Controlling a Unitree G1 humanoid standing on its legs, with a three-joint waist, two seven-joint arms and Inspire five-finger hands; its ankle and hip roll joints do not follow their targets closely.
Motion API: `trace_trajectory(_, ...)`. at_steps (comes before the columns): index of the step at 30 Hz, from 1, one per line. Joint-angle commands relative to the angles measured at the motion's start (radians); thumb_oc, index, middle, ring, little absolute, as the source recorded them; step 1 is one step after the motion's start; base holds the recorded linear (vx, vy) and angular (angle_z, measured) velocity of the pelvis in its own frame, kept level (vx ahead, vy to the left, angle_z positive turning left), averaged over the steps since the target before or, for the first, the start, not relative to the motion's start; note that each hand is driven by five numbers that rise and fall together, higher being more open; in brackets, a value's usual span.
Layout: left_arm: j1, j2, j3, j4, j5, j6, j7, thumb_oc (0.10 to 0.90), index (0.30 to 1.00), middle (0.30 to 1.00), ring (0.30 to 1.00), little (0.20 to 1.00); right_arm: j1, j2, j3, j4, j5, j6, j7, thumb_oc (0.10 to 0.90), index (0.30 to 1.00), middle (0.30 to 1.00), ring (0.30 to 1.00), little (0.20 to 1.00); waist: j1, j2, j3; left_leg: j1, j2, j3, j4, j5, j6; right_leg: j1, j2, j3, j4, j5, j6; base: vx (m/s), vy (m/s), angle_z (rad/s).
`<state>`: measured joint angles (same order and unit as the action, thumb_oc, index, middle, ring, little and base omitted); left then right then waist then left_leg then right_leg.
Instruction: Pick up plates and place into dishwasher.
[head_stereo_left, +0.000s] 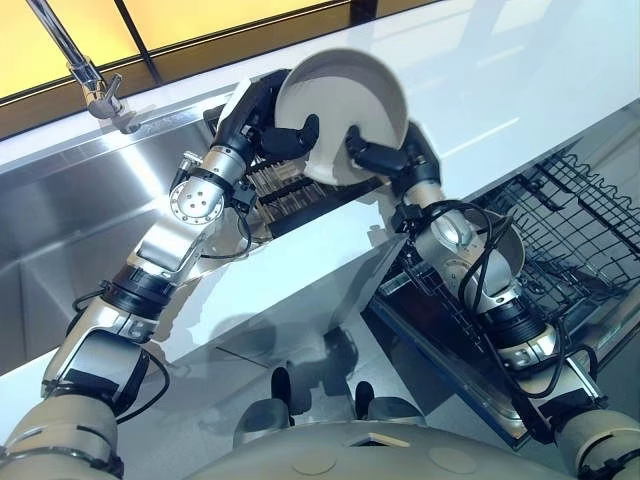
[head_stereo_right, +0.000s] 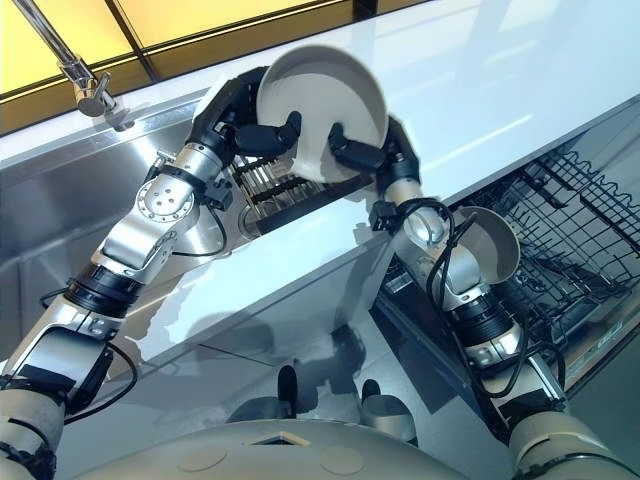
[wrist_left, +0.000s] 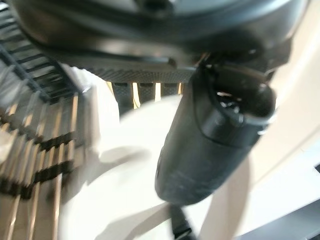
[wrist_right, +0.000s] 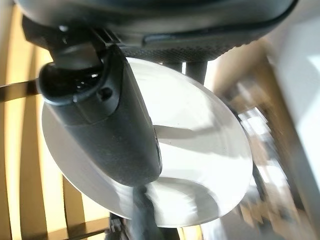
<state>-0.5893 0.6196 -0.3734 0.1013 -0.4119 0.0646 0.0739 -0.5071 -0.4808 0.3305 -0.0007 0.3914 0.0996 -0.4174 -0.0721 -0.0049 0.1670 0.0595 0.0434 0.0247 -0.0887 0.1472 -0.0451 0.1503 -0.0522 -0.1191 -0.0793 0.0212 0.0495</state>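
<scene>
A white plate (head_stereo_left: 340, 100) is held tilted in the air above the counter, gripped from both sides. My left hand (head_stereo_left: 255, 125) clamps its left rim, thumb (wrist_left: 210, 135) pressed over the plate's face (wrist_left: 115, 200). My right hand (head_stereo_left: 400, 155) grips the lower right rim, and its thumb (wrist_right: 110, 130) lies across the plate (wrist_right: 200, 150) with fingers behind it. The dishwasher's black wire rack (head_stereo_left: 580, 230) stands pulled out to the right, below the counter edge.
A slatted dish rack (head_stereo_left: 290, 190) sits at the sink's right end, just under the plate. The steel sink (head_stereo_left: 70, 230) and its faucet (head_stereo_left: 85, 70) lie to the left. The white counter (head_stereo_left: 500, 90) runs between the sink and the dishwasher.
</scene>
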Motion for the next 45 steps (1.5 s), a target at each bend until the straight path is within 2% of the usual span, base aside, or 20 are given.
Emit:
trace_trajectory(1,-0.042,0.076,0.147,0.041,-0.015,-0.033,0.019,0.8,0.9,0.9,0.9,0.9,-0.196,-0.176,-0.232,0.008,-0.315,-0.17,-0.173,0.1,0.3,0.3,0.3,0.2,-0.008,0.012,-0.139,0.023,-0.051,0.018,0.011,-0.144,0.004,-0.078,0.06,-0.058,0.123,-0.096,0.05,0.0,0.0,0.0)
trace_trajectory(4,-0.032,0.163,0.215,0.053,-0.013,-0.016,-0.013,0.8,0.9,0.9,0.9,0.9,-0.123,-0.312,-0.333,0.091,-0.269,-0.159,-0.17,0.1,0.3,0.3,0.3,0.2,-0.014,0.021,-0.137,0.019,-0.048,0.015,0.013,-0.138,0.001,-0.084,0.06,-0.058,0.131,-0.096,0.05,0.01,-0.012,-0.01)
trace_trajectory(7,0.005,0.227,0.285,0.047,-0.01,0.002,-0.025,0.8,0.9,0.9,0.9,0.9,-0.003,-0.38,-0.435,0.164,-0.277,-0.157,-0.162,0.1,0.3,0.3,0.3,0.2,-0.02,0.028,-0.133,0.019,-0.046,0.008,0.012,-0.138,0.0,-0.083,0.059,-0.054,0.138,-0.103,0.05,0.02,-0.044,-0.06)
trace_trajectory(9,0.031,0.253,0.331,0.052,-0.01,0.009,-0.031,0.8,0.9,0.9,0.9,0.9,0.069,-0.396,-0.492,0.196,-0.275,-0.155,-0.148,0.1,0.3,0.3,0.3,0.2,-0.024,0.031,-0.128,0.02,-0.045,0.005,0.011,-0.138,-0.001,-0.082,0.059,-0.049,0.142,-0.107,0.05,0.02,-0.041,-0.06)
trace_trajectory(13,0.089,0.278,0.409,0.079,-0.024,0.003,-0.033,0.8,0.9,0.9,0.9,0.9,0.192,-0.384,-0.571,0.251,-0.285,-0.158,-0.136,0.1,0.3,0.3,0.3,0.2,-0.03,0.039,-0.121,0.025,-0.044,-0.004,0.008,-0.144,-0.003,-0.08,0.059,-0.044,0.149,-0.122,0.049,0.03,-0.021,-0.03)
trace_trajectory(17,0.138,0.284,0.459,0.098,-0.017,-0.009,-0.024,0.8,0.9,0.9,0.9,0.9,0.274,-0.369,-0.624,0.283,-0.261,-0.163,-0.176,0.1,0.3,0.3,0.3,0.2,-0.035,0.045,-0.11,0.02,-0.041,-0.002,0.011,-0.135,-0.002,-0.087,0.06,-0.044,0.16,-0.12,0.046,0.02,-0.004,-0.01)
trace_trajectory(22,0.217,0.282,0.542,0.09,-0.006,-0.017,0.006,0.8,0.9,0.9,0.9,0.9,0.424,-0.281,-0.704,0.272,-0.204,-0.232,-0.165,0.1,0.3,0.3,0.3,0.2,-0.052,0.054,-0.09,0.023,-0.039,-0.001,0.013,-0.137,0.002,-0.098,0.058,-0.044,0.183,-0.132,0.047,0.0,0.0,0.0)
trace_trajectory(26,0.265,0.277,0.598,0.076,-0.003,0.002,0.028,0.8,0.9,0.9,0.9,0.9,0.515,-0.175,-0.686,0.211,-0.206,-0.278,-0.092,0.1,0.3,0.3,0.3,0.2,-0.071,0.059,-0.077,0.024,-0.037,0.007,0.015,-0.138,0.007,-0.112,0.054,-0.044,0.202,-0.138,0.048,0.0,0.0,0.0)
trace_trajectory(29,0.286,0.27,0.615,0.076,-0.003,0.0,0.043,0.8,0.9,0.9,0.9,0.9,0.544,-0.131,-0.642,0.175,-0.22,-0.297,-0.044,0.1,0.3,0.3,0.3,0.2,-0.081,0.06,-0.069,0.025,-0.039,0.01,0.016,-0.139,0.011,-0.118,0.051,-0.045,0.21,-0.14,0.049,-0.02,0.016,-0.01)
trace_trajectory(35,0.316,0.253,0.626,0.116,-0.01,-0.042,0.049,0.8,0.9,0.9,0.9,0.9,0.564,-0.094,-0.551,0.129,-0.261,-0.298,0.017,0.1,0.3,0.3,0.3,0.2,-0.089,0.062,-0.061,0.03,-0.04,0.018,0.015,-0.144,0.01,-0.119,0.047,-0.048,0.213,-0.148,0.055,0.0,0.03,-0.08)
trace_trajectory(40,0.333,0.227,0.605,0.126,-0.016,-0.067,0.065,0.8,0.9,0.9,0.9,0.9,0.564,-0.064,-0.445,0.121,-0.299,-0.242,0.065,0.1,0.3,0.3,0.3,0.2,-0.085,0.064,-0.05,0.024,-0.043,0.018,0.014,-0.14,0.01,-0.125,0.044,-0.054,0.209,-0.144,0.057,-0.01,0.022,-0.02)
trace_trajectory(45,0.317,0.217,0.567,0.126,-0.021,-0.066,0.08,0.8,0.9,0.9,0.9,0.9,0.538,-0.055,-0.334,0.179,-0.383,-0.172,0.043,0.1,0.3,0.3,0.3,0.2,-0.071,0.066,-0.042,0.019,-0.045,0.014,0.014,-0.137,0.01,-0.127,0.042,-0.058,0.206,-0.141,0.056,0.0,0.0,0.0)
